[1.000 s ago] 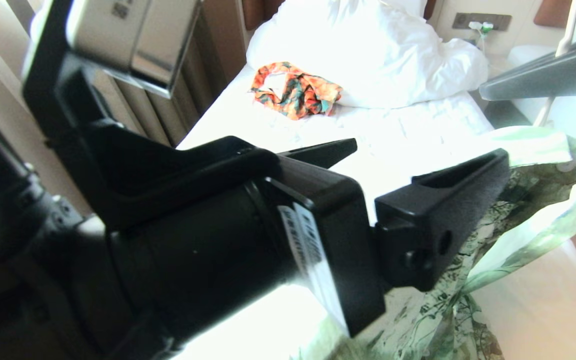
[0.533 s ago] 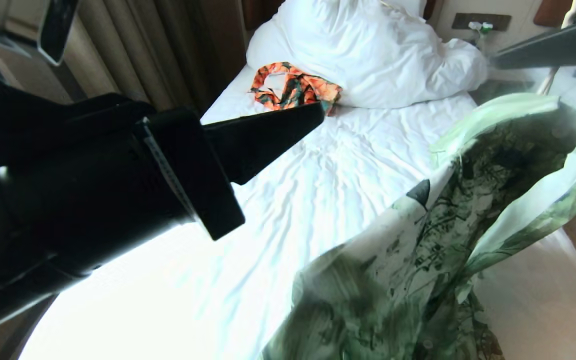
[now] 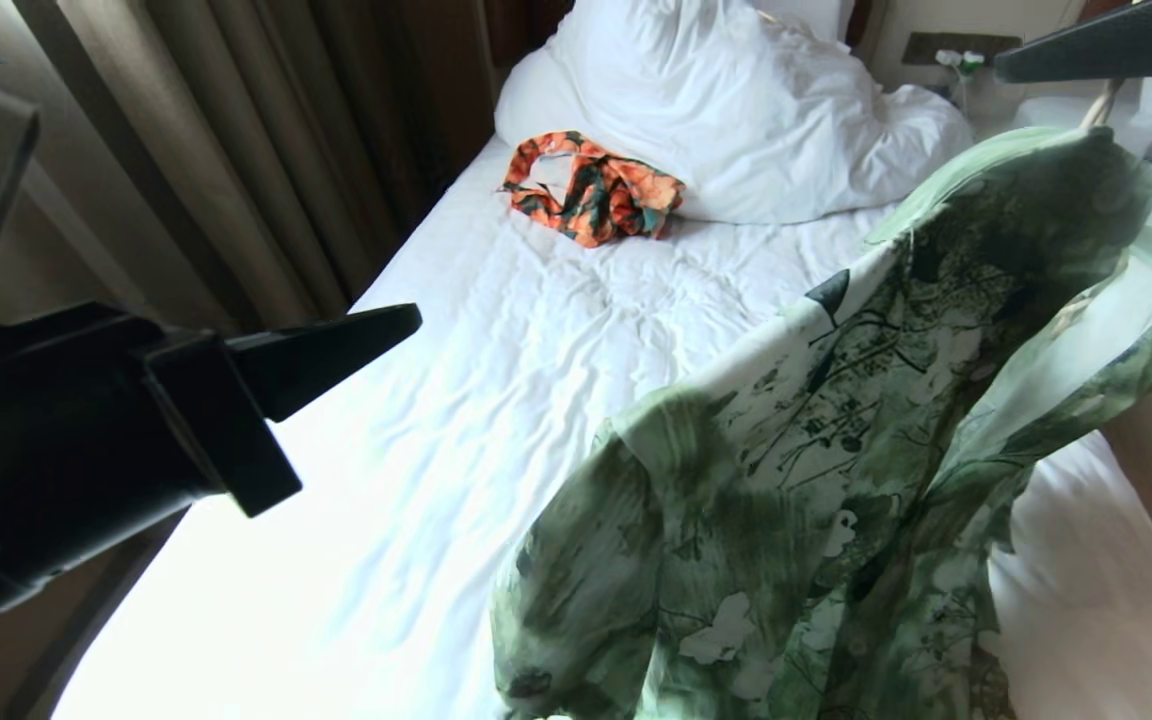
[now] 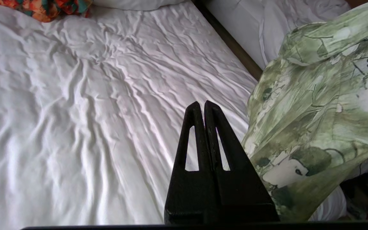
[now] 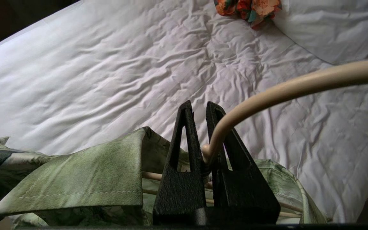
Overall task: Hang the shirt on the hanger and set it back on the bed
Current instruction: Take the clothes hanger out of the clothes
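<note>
Shirt hangs from the hanger above the bed, the right gripper clamped on the hanger's neck. The left gripper, fingers together and empty, sits off to the side. Lowering should be slow, so the fabric settles flat.

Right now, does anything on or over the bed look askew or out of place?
Yes. The shirt hangs lopsided on the hanger held by the right gripper: one shoulder is raised high, the rest droops in folds over the bed. An orange patterned garment lies crumpled by the duvet.
</note>
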Controlling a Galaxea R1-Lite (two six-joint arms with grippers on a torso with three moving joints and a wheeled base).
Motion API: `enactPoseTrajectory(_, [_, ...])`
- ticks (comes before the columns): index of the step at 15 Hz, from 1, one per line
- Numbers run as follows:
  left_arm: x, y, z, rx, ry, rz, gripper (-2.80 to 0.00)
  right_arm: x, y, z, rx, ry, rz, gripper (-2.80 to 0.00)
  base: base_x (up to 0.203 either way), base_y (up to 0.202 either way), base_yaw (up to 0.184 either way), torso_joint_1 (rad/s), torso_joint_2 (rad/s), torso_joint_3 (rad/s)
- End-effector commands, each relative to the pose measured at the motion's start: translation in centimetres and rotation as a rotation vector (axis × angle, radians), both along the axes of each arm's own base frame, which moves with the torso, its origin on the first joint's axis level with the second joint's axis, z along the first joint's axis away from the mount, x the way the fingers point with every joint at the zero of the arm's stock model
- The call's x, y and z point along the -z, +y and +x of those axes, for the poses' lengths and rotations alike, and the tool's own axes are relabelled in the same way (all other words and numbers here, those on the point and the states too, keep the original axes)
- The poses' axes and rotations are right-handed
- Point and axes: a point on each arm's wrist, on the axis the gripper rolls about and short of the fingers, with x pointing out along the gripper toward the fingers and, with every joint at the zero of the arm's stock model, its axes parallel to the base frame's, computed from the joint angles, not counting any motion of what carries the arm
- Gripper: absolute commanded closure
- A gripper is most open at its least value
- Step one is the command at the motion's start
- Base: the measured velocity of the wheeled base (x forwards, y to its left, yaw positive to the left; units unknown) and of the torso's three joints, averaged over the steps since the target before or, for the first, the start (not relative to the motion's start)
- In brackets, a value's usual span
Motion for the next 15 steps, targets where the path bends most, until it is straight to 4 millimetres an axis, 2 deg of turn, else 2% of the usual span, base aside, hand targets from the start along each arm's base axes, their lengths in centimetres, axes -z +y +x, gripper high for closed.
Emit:
enactPoseTrajectory(1, [0.1, 1.7, -0.9, -0.028, -0.003, -0.006, 0.0, -0.2, -0.4, -0.3, 0.008, -0.015, -0.005, 0.0, 0.0, 0.0, 0.0, 0.077, -0.41, -0.31])
enactPoseTrajectory(3, [0.4, 2.6, -1.8, -0.026, 0.029, 0.004, 0.0, -0.8, -0.4, -0.2, 0.012, -0.063, 0.011, 0.0, 0.0, 0.0, 0.0, 0.104, -0.46, -0.344])
enactPoseTrajectory(7, [0.6, 2.7, -1.9, -0.024, 0.037, 0.001, 0.0, -2.1, -0.3, 0.1, 0.016, -0.187, 0.067, 0.0, 0.0, 0.0, 0.0, 0.141, -0.5, -0.355])
enactPoseTrajectory(15, [0.8, 4.2, -3.2, -0.024, 0.012, -0.024, 0.0, -3.0, 0.0, 1.6, 0.052, -0.316, 0.08, 0.0, 0.0, 0.0, 0.0, 0.195, -0.56, -0.365])
